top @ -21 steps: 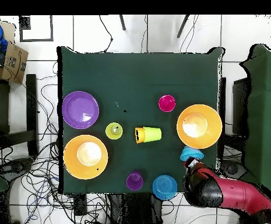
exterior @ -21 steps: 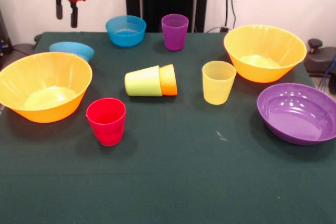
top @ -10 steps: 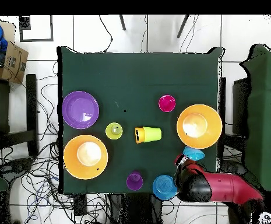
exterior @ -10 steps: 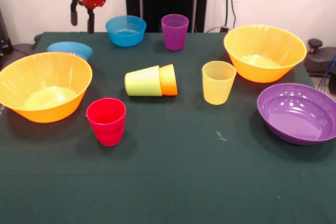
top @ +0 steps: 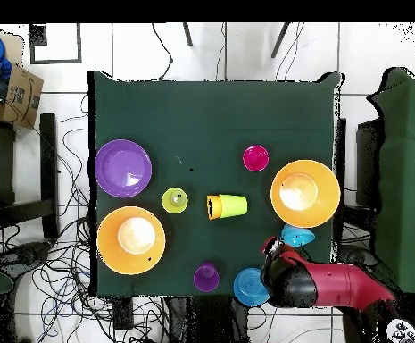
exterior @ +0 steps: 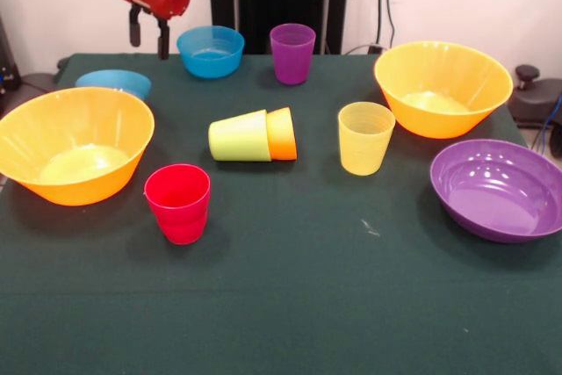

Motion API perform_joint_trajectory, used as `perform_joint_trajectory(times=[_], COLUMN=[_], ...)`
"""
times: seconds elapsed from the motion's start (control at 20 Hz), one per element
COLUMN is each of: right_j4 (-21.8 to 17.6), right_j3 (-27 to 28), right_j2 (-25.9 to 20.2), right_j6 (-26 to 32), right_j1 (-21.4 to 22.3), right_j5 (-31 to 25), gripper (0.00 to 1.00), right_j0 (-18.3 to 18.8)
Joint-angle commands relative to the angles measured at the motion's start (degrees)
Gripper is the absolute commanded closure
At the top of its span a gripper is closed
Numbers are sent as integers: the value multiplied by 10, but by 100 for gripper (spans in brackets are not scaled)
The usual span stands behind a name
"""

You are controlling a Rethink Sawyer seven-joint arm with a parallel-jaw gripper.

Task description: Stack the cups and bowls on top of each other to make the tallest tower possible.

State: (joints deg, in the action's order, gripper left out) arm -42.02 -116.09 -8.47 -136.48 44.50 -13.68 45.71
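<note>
Nothing stacked upright; all pieces sit apart on the green counter (exterior: pixel 290 305) exc. two nested cups.

Gripper (exterior: pixel 149 31) hangs in the air at the back of the front view, above and between the cyan bowl (exterior: pixel 113 83) and the deeper blue bowl (exterior: pixel 211 50). Jaws are fully open, nothing between them. Overhead view: red arm (top: pixel 336 286) comes in from lower right, gripper (top: pixel 269 246) just beside the cyan bowl (top: pixel 297 236) and near the deeper blue bowl (top: pixel 249 286).

Front view layout:
- Large orange bowl (exterior: pixel 72 154) at left, upright, cyan bowl just behind it
- Red cup (exterior: pixel 178 202) upright, just in front-right of that bowl, not touching
- Lime green cup (exterior: pixel 239 136) on its side at centre, nested w/ the orange cup (exterior: pixel 282 133), also on its side
- Yellow cup (exterior: pixel 364 137) upright, right of the nested pair
- Purple cup (exterior: pixel 292 53) upright at the back, right of the deeper blue bowl
- Second large orange bowl (exterior: pixel 442 87) at back right, upright
- Purple bowl (exterior: pixel 499 189) in front of it at the right edge, sitting flat

Overhead view agrees: purple bowl (top: pixel 123 168) and one orange bowl (top: pixel 131 239) on one side, other orange bowl (top: pixel 305 193) on the opposite side w/ the red cup (top: pixel 255 158) near it
</note>
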Motion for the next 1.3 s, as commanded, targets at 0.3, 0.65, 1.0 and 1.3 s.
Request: perform_joint_trajectory(times=[0.3, 0.65, 1.0, 1.3], right_j4=[-27, -42, -19, 0], right_j3=[73, 120, 135, 137], right_j2=[-5, 35, 74, 96], right_j6=[-4, -20, -27, -29], right_j1=[-67, -107, -137, -146], right_j5=[38, 119, 172, 189], gripper=[0, 0, 0, 0], right_j0=[-19, -42, -71, -88])
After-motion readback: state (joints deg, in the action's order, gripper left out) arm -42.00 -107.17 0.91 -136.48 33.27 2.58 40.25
